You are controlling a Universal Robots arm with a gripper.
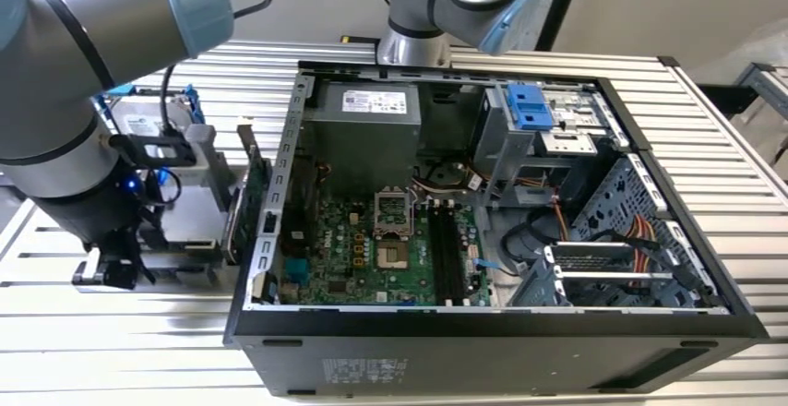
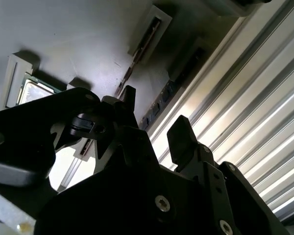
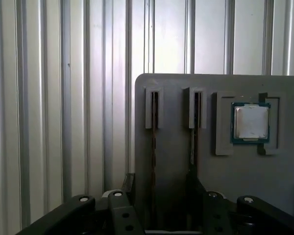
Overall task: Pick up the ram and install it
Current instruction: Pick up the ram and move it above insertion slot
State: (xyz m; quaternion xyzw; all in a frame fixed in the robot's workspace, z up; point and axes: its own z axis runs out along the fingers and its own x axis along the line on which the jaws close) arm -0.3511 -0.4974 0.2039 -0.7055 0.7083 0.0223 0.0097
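Observation:
Two thin ram sticks stand on edge in the slots of a grey parts tray. One ram stick runs between my fingers; in the second wrist view it is a bluish strip. The other stick lies close beside one finger. My gripper hangs low over the tray, open, its black fingers on either side of the stick with gaps showing. In the exterior view the gripper is at the left, outside the open computer case. The black motherboard slots lie inside the case.
A processor chip sits in a tray pocket beside the sticks. A card stands upright between the tray and the case. A drive in a blue frame lies behind the tray. Ribbed metal table all around.

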